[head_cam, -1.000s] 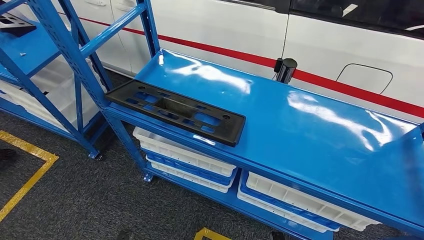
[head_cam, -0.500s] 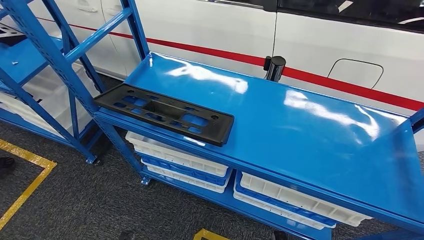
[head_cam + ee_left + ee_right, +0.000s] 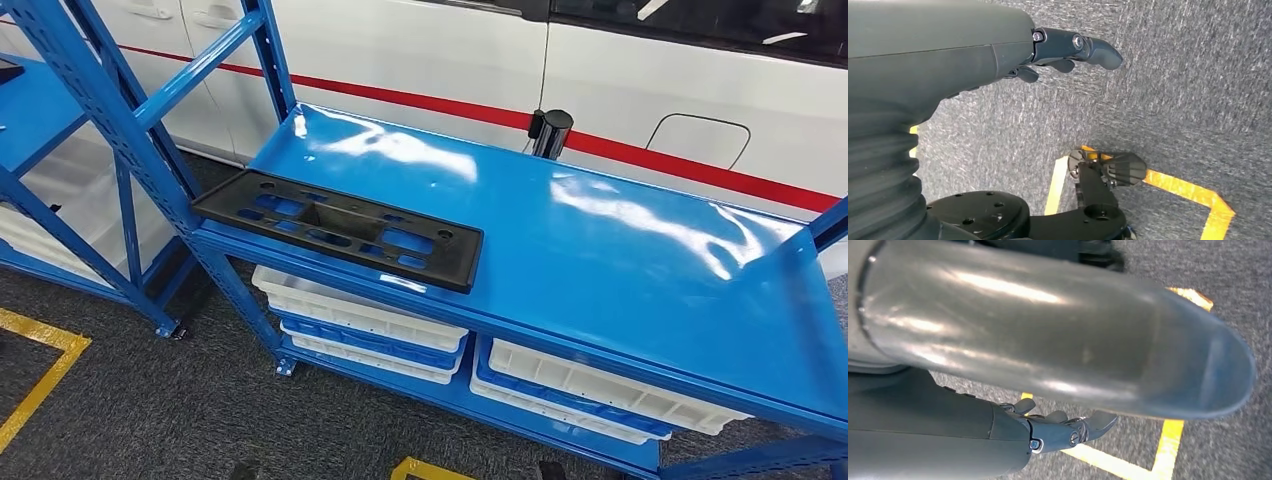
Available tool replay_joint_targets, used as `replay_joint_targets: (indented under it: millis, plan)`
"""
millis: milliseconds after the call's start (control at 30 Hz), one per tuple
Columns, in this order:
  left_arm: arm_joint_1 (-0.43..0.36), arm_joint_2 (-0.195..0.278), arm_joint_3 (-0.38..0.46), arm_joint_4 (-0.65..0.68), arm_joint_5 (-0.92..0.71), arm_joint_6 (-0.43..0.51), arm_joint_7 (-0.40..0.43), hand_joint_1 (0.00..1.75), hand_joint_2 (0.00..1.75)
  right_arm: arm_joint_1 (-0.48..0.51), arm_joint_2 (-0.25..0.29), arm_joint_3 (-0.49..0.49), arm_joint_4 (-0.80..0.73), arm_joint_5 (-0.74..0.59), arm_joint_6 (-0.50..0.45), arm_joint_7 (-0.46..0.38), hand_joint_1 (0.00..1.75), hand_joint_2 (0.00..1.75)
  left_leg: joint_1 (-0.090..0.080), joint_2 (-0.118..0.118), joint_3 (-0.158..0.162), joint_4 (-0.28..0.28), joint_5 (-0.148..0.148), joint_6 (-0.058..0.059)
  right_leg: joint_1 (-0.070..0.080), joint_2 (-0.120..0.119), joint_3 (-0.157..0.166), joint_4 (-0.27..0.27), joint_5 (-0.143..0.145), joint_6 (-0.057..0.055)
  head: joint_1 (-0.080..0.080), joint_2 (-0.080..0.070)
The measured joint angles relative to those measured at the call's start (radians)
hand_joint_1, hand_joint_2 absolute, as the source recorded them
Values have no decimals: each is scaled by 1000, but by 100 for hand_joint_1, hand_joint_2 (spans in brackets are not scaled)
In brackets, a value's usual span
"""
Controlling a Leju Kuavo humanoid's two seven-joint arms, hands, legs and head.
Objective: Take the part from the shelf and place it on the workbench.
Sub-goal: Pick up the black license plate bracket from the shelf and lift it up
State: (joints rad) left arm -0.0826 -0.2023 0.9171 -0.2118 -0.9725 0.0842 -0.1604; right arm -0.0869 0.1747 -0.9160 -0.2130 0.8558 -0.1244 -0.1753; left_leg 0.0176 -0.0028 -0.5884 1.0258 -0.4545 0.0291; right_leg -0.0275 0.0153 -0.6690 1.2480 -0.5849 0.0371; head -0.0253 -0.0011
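On the top shelf board, near its front-left corner: part (image 3: 335, 228) lying flat, unheld.

The black slotted part runs along the front edge of the blue shelf (image 3: 620, 270), one end close to the upright post, so it offers an easy reach from the aisle. Left hand (image 3: 1068, 50) hangs over the grey floor (image 3: 1198, 75), fingers slightly apart, holding nothing. Right hand (image 3: 1063, 427) likewise hangs low, fingers loosely extended, holding nothing. Judgement: approach stage; pick-up not yet begun. White trays (image 3: 360, 320) sit on the lower tier.
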Motion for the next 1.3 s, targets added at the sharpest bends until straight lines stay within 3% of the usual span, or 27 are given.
replay_joint_targets:
  millis: [33,67,167,233,300,367,433,500,533,567,633,700,767,867,900,967,1033,1067,1100,1200,1233,1300]
  plan:
    - [0,0,0,0,0,0,1,0,175,1,0,0,0,0,0,1,0,0,-3,5,-1,0,0,1,1,-1,-18,34,-8,1,0,0]
    - [0,0,0,0,-1,0,2,0,175,2,0,0,1,0,0,1,0,0,-6,8,0,0,-1,2,3,-3,-17,28,1,4,0,0]
    - [0,0,0,0,-2,0,3,0,175,1,0,-1,1,0,0,2,0,0,-11,18,4,1,-2,0,13,-25,76,-158,74,11,1,0]
    - [-1,0,0,0,-5,0,3,0,175,-3,-1,-1,1,0,0,2,0,0,-14,24,6,2,-5,-6,21,-38,112,-238,102,2,1,0]
    - [-1,0,0,0,-7,0,4,0,175,-3,-1,-1,1,-1,0,2,0,0,-14,30,9,0,-7,-16,25,-31,111,-247,111,-10,1,0]
    - [-1,-1,0,0,-8,0,4,0,175,-1,-1,-1,1,-1,0,2,0,0,-10,29,6,15,-20,-26,15,-22,119,-252,121,-24,-1,0]
    - [-1,-1,0,0,-9,0,4,0,175,-1,0,-2,1,-1,0,2,0,0,-6,17,-27,101,-74,-36,5,-14,128,-255,127,-33,-7,0]
    - [0,0,0,0,-9,0,5,0,175,-1,0,-3,1,-1,1,2,0,0,-4,9,-87,232,-136,-43,6,-5,129,-255,128,-35,-11,0]
    - [1,0,0,0,-9,0,5,0,175,-1,0,-3,1,-1,2,2,0,0,-3,8,-108,273,-147,-47,6,1,130,-255,127,-35,-11,0]
    - [1,1,0,0,-9,0,6,0,175,-1,0,-4,1,-1,2,2,0,0,-1,7,-112,277,-136,-49,6,8,130,-254,127,-35,-11,0]
    - [2,3,1,0,-9,0,6,0,175,-1,1,-7,1,-1,3,2,0,0,8,2,-67,177,-69,-53,3,24,134,-252,125,-32,-11,0]
    - [2,4,1,1,-10,0,6,0,175,-1,1,-8,1,-1,3,2,0,0,15,-21,-8,53,-20,-57,4,38,134,-247,119,-22,-13,0]
    - [0,5,1,2,-10,0,7,0,175,-1,0,-9,1,-1,3,2,0,0,12,-34,9,11,-13,-50,6,45,126,-246,117,-10,-13,0]
    - [-3,5,1,2,-10,0,7,0,175,1,0,-10,2,-1,3,2,0,0,7,-20,7,4,-5,-23,4,38,112,-239,112,5,-12,0]
    - [-3,5,1,2,-9,0,7,0,175,0,0,-10,2,-1,3,2,0,0,7,-15,6,2,-2,-14,5,26,98,-211,96,4,-11,0]
    - [-3,5,2,2,-8,0,7,0,175,-1,0,-10,2,-1,3,2,0,0,5,-3,2,0,1,-3,6,3,41,-98,41,-5,-6,0]
    - [-2,5,2,2,-8,0,7,0,175,-1,0,-10,2,-1,3,2,0,0,2,11,-2,0,1,-1,6,-2,-20,19,-4,-7,-4,0]
    - [-2,5,2,2,-9,0,7,0,175,0,0,-10,3,-1,3,3,0,0,1,16,-3,0,1,-1,6,-3,-30,40,-7,-3,-4,0]
    - [-2,5,2,2,-10,0,7,0,175,1,0,-10,3,-1,2,3,0,0,0,22,-3,0,1,-1,6,-5,-18,17,7,3,-4,0]
    - [-3,5,2,2,-11,0,7,0,175,-1,0,-11,3,0,2,4,0,0,-3,35,2,1,-1,-5,9,-38,89,-186,82,13,-2,0]
    - [-3,5,2,2,-11,0,7,0,175,-2,-1,-11,3,0,1,4,0,0,-6,37,4,1,-2,-10,12,-47,110,-228,97,9,-2,0]
    - [-3,5,3,2,-11,0,7,0,175,-3,-1,-11,3,1,0,5,0,0,-8,43,9,0,-4,-22,19,-47,115,-244,108,-2,-3,0]
